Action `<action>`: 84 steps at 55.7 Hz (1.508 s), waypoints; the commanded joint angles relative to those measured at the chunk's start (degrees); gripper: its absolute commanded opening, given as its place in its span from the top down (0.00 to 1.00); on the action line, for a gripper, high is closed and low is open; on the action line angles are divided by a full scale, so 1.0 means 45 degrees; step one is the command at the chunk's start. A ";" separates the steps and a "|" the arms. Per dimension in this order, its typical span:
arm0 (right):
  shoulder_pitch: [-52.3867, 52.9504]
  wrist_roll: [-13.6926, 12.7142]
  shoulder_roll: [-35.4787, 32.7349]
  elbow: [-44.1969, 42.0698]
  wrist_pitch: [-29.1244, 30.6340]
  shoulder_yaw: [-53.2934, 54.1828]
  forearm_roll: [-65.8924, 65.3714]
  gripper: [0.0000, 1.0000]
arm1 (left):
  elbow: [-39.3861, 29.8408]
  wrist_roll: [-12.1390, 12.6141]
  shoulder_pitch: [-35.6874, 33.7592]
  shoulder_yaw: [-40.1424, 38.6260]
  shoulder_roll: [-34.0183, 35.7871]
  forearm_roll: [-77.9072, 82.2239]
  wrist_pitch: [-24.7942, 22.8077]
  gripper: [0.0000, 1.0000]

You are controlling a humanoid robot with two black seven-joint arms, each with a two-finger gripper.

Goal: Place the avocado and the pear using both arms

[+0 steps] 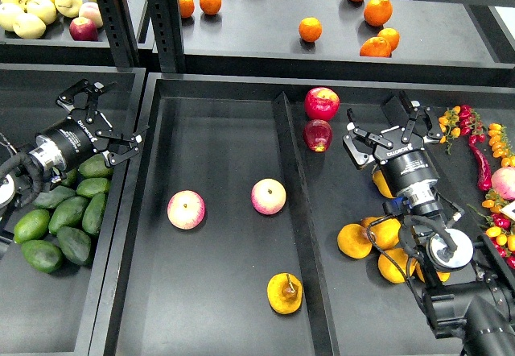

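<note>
Several dark green avocados (63,215) lie heaped in the left tray. My left gripper (106,117) is open and empty, above the far right end of the heap, near the tray's right wall. The golden pear (285,293) with a brownish blotch stands alone at the near right of the middle tray (217,122). My right gripper (393,134) is open and empty over the right tray, beyond a cluster of orange-yellow fruits (366,240), which my arm partly hides.
Two pink-yellow apples (186,209) (268,196) lie in the middle tray. Two red apples (321,103) sit at the far end of the right tray. Oranges (310,29) and pale apples (32,10) are on the back shelf. Chillies (481,159) lie at far right.
</note>
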 commanded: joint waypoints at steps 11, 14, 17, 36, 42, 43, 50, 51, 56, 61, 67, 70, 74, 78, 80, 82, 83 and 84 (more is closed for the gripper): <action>0.0000 0.0063 0.0000 0.0039 0.0074 0.0021 0.0000 0.00 | -0.2013 -0.1616 0.1496 -0.0650 -0.1583 -0.0030 0.0128 0.00; 0.0000 0.0063 0.0000 0.0020 0.0075 0.0040 0.0000 0.00 | -0.2383 -0.1968 0.2023 -0.0942 -0.1583 -0.0030 0.0147 0.00; -0.0020 0.0063 0.0000 0.0020 0.0075 0.0040 0.0000 0.00 | -0.2560 -0.2046 0.2317 -0.1041 -0.1583 -0.0030 0.0147 0.00; -0.0020 0.0180 0.0000 0.0020 0.0250 0.0040 0.0000 0.00 | -0.3243 -0.5288 0.2942 -0.1021 -0.1583 -0.0050 0.0577 0.00; -0.0020 0.0180 0.0000 0.0019 0.0270 0.0040 0.0000 0.00 | -0.3594 -0.5269 0.3215 -0.0866 -0.1583 -0.0050 0.0596 0.00; -0.0020 0.0180 0.0000 0.0020 0.0270 0.0040 0.0000 0.00 | -0.3614 -0.5269 0.3235 -0.0846 -0.1583 -0.0050 0.0596 0.00; 0.0000 0.0141 0.0000 0.0020 0.0270 0.0040 0.0000 0.00 | -0.3985 -0.5347 0.3586 -0.0807 -0.1583 -0.0050 0.0636 0.00; 0.0000 0.0122 0.0000 0.0000 0.0270 0.0040 0.0000 0.00 | -0.4005 -0.5347 0.3626 -0.0807 -0.1583 -0.0050 0.0636 0.00; 0.0000 0.0102 0.0000 -0.0059 0.0270 0.0021 -0.0020 0.00 | -0.4142 -0.5386 0.3918 -0.0729 -0.1583 -0.0128 0.0636 0.00; 0.0000 0.0083 0.0000 0.0020 0.0270 -0.0038 -0.0020 0.00 | -0.4318 -0.5406 0.4192 -0.0572 -0.1583 -0.0206 0.0636 0.00; 0.0019 0.0063 0.0000 0.0195 0.0289 -0.0077 -0.0020 0.00 | -0.4610 -0.5406 0.4524 -0.0260 -0.1583 -0.0206 0.0440 0.00; 0.0000 0.0024 0.0000 0.0195 0.0309 -0.0077 -0.0020 0.00 | -0.4689 -0.5406 0.4661 -0.0026 -0.1583 -0.0206 0.0440 0.00; 0.0019 -0.0015 0.0000 0.0195 0.0289 -0.0096 -0.0020 0.00 | -0.4708 -0.5367 0.4837 0.0189 -0.1583 -0.0206 0.0401 0.00; 0.0019 -0.0054 0.0000 0.0195 0.0289 -0.0174 -0.0020 0.00 | -0.4728 -0.5367 0.4934 0.0248 -0.1583 -0.0206 0.0382 0.00; 0.0039 -0.0093 0.0000 0.0195 0.0289 -0.0311 -0.0020 0.00 | -0.4708 -0.5367 0.4954 0.0229 -0.1583 -0.0206 0.0362 0.00; 0.0058 -0.0190 0.0000 0.0195 0.0289 -0.0447 -0.0020 0.00 | -0.4708 -0.5386 0.4954 0.0209 -0.1583 -0.0206 0.0343 0.00; 0.0078 -0.0210 0.0000 0.0195 0.0289 -0.0487 -0.0020 0.00 | -0.4728 -0.5386 0.4973 0.0209 -0.1583 -0.0206 0.0343 0.00; 0.0097 -0.0288 0.0000 0.0195 0.0289 -0.0564 -0.0020 0.00 | -0.4728 -0.5405 0.4974 0.0190 -0.1583 -0.0206 0.0343 0.00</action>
